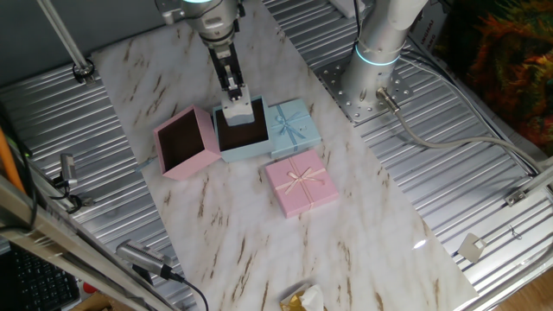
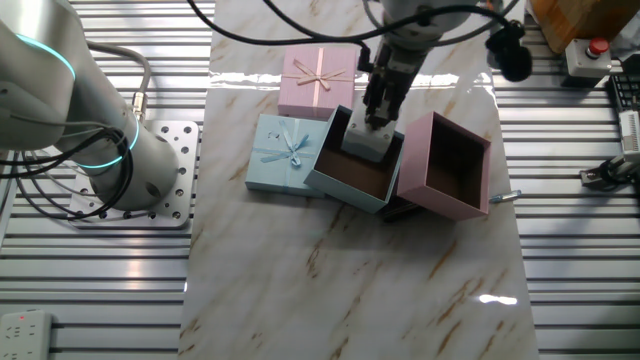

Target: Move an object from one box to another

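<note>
Claw (image 1: 237,97) closed on object (image 1: 240,111), pointing straight down, object directly below fingertips, over opening of blue box (image 1: 244,138). Contact with lining: cannot tell. Long axis of object: too small to tell. Pink box (image 1: 186,142) touching blue box on one side, lining bare. Blue lid (image 1: 293,126) just beside blue box, opposite side. Pink lid (image 1: 301,182) near blue box, toward table front. Likely next: lower slightly, release.
</note>
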{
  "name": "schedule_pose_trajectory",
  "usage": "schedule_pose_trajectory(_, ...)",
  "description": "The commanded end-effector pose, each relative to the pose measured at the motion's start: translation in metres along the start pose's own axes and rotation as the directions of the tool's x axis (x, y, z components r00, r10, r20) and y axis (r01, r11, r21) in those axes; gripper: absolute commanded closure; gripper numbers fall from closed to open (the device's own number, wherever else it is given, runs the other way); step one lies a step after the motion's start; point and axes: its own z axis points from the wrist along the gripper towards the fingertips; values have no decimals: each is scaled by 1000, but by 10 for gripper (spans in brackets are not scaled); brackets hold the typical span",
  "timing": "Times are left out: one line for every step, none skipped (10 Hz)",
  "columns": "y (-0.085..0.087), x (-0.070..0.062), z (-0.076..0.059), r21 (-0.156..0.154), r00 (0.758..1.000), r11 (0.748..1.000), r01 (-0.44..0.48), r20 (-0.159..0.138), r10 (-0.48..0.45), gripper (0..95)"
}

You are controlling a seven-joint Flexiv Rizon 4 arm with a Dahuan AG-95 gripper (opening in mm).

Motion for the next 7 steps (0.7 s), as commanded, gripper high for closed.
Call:
schedule_pose_trajectory(-2, 3, 3, 1, 1000, 1000, 0, 0, 0, 950)
schedule_pose_trajectory(-3, 6, 7, 2, 1000, 1000, -3, -1, 3, 950)
schedule_pose_trajectory(-5, 8, 10, -2, 1000, 1000, -9, -4, 9, 950)
schedule_pose_trajectory(-6, 10, 13, -6, 1000, 1000, -11, -1, 11, 950)
schedule_pose_trajectory(-6, 12, 15, -7, 1000, 1000, -12, -1, 12, 950)
schedule_pose_trajectory(-7, 13, 17, -4, 1000, 1000, -13, -4, 13, 950)
schedule_pose_trajectory(-7, 14, 18, -7, 1000, 1000, -13, -2, 13, 950)
